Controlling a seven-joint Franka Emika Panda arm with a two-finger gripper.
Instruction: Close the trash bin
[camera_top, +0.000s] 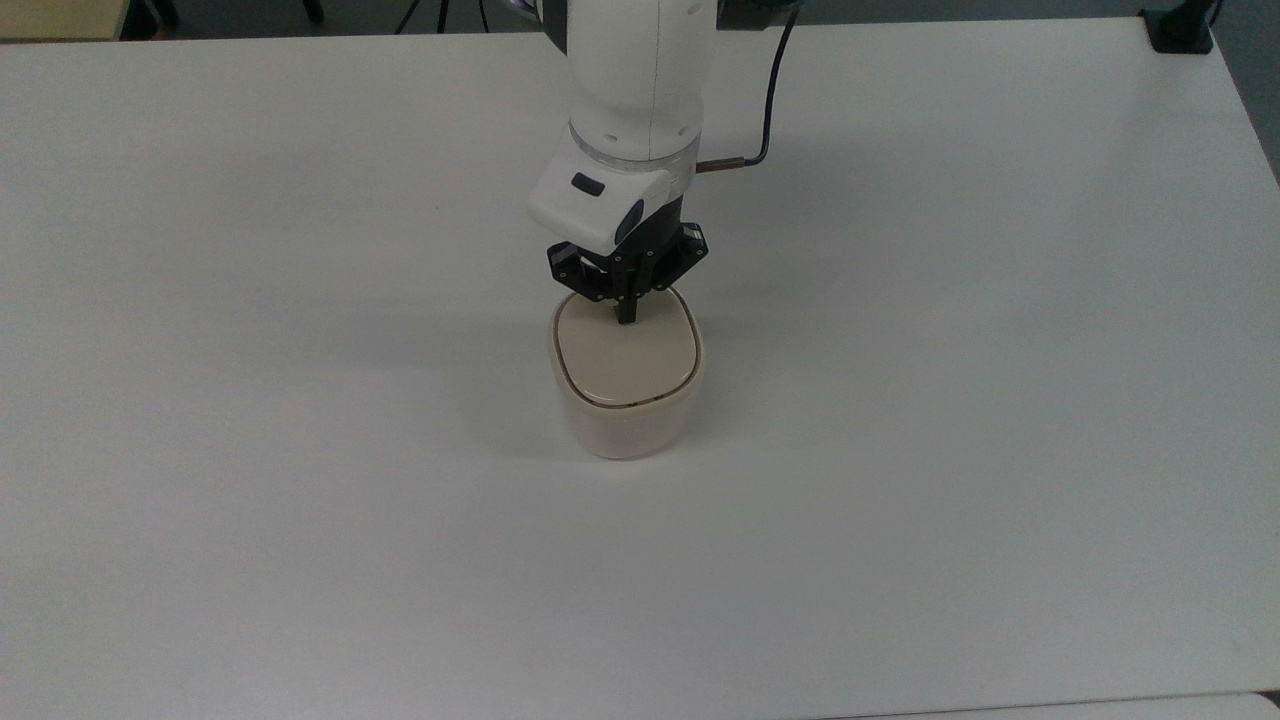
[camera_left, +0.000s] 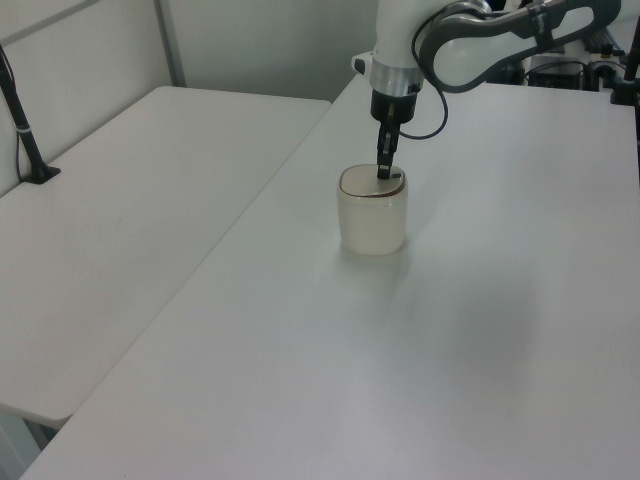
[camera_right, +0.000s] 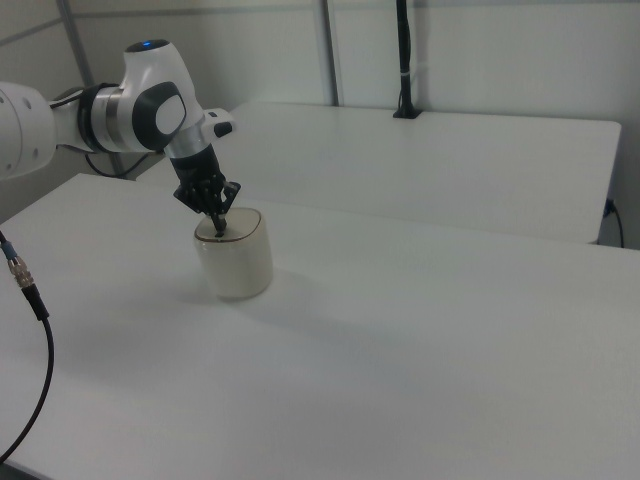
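Cream-beige rounded-square trash bin (camera_top: 626, 400) upright near centre of white table (camera_top: 300, 400), flat lid (camera_top: 625, 362) seated level inside rim with thin dark seam around it, gripper (camera_top: 626, 316) fingers pressed together, tips touching lid's far edge, latch mark visible beside fingertips.

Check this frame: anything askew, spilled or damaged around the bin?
Nothing stands out. The trash bin stands upright on the white table, its lid lying flat within the rim. The gripper, fingers together, points down at the lid's far edge in the top view. No spill, no visible damage.
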